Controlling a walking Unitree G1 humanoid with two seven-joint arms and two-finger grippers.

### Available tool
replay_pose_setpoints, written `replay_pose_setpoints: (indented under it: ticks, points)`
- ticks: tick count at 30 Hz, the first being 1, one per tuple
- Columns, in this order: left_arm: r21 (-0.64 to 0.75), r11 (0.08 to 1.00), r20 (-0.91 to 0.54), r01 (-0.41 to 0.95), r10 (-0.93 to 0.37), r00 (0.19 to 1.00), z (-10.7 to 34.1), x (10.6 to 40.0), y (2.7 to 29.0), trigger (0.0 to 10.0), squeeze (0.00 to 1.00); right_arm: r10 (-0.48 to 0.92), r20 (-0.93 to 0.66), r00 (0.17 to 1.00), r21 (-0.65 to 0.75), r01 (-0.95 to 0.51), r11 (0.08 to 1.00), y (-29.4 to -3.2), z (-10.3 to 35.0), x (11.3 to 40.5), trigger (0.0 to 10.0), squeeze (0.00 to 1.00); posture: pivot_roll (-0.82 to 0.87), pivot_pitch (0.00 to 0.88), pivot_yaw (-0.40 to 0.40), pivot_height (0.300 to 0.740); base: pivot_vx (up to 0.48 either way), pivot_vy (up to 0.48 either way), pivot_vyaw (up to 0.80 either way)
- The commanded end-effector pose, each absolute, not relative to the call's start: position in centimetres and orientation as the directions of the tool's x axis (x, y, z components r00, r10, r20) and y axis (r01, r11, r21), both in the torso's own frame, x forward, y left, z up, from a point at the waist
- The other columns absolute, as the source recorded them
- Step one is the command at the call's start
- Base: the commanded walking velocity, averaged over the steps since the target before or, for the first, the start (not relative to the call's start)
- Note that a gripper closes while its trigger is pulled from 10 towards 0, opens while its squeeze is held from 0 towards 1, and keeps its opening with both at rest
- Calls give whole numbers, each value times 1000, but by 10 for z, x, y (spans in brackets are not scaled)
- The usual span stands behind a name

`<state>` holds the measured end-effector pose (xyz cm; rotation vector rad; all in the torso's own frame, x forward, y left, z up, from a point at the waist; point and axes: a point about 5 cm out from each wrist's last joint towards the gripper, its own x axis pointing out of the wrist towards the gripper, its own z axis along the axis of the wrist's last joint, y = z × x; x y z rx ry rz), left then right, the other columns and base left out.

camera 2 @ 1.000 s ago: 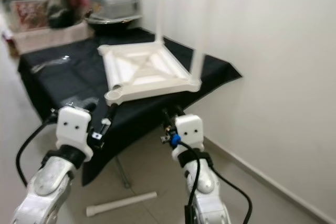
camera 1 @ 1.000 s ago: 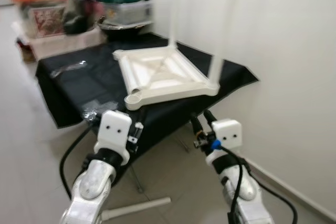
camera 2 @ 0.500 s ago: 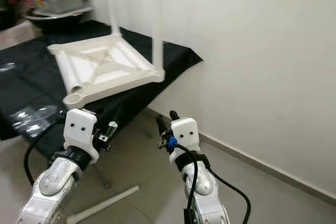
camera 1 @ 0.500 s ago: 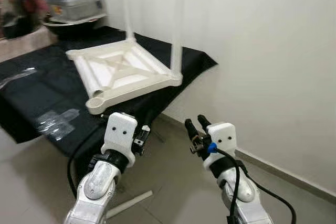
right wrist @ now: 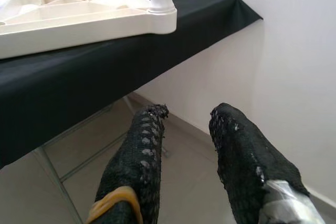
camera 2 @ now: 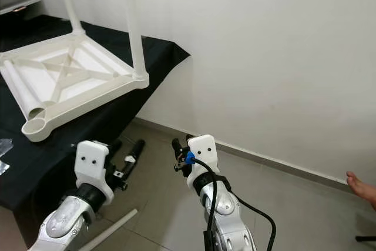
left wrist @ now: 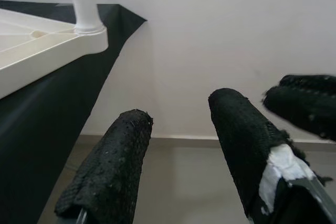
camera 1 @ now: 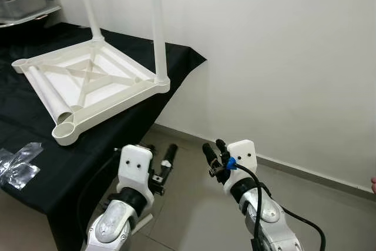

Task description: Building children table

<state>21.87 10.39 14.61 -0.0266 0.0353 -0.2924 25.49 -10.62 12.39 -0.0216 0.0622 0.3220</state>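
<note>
A white children's table (camera 1: 94, 86) lay upside down on a bench draped in black cloth (camera 1: 35, 139), with two legs (camera 1: 156, 24) fitted and two corner sockets (camera 1: 63, 131) left bare. Both grippers were held at about the height of the bench top, parted and grasping nothing: the left gripper (camera 1: 169, 156) near the cloth's edge, the right gripper (camera 1: 212, 151) beside it. A loose leg (camera 2: 111, 229) lay on the floor below. The overhanging corner could be knocked, and the table tipped, if an arm were raised beneath it.
</note>
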Motion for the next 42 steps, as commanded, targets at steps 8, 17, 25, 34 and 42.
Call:
replay_pose_setpoints:
  ticks: [8, 17, 25, 34, 42]
  points:
    - [-17, 938, -90, 346, -346, 934, 130, 212, 95, 10000, 0, 312, -83, 947, -5, -313, 950, -104, 120, 255, 10000, 0, 55, 36, -12, 740, 0, 180, -800]
    - [-19, 939, -84, 342, -343, 936, 132, 213, 96, 10000, 0, 322, -82, 943, -19, -324, 946, -103, 122, 254, 10000, 0, 57, 31, -15, 740, 0, 0, -800]
    - [-2, 942, -70, 334, -334, 940, 133, 215, 98, 10000, 0, 326, -81, 942, -30, -329, 944, -101, 122, 254, 10000, 0, 54, 24, -13, 740, 0, 0, -800]
    - [8, 945, -65, 327, -326, 943, 134, 218, 100, 10000, 0, 331, -83, 940, -48, -336, 941, -101, 121, 253, 10000, 0, 53, 19, -17, 740, 0, 0, -800]
    - [13, 950, -62, 312, -310, 949, 134, 221, 104, 10000, 0, 343, -91, 935, -59, -349, 935, -99, 120, 252, 10000, 0, 51, 16, -18, 740, 0, 0, -492]
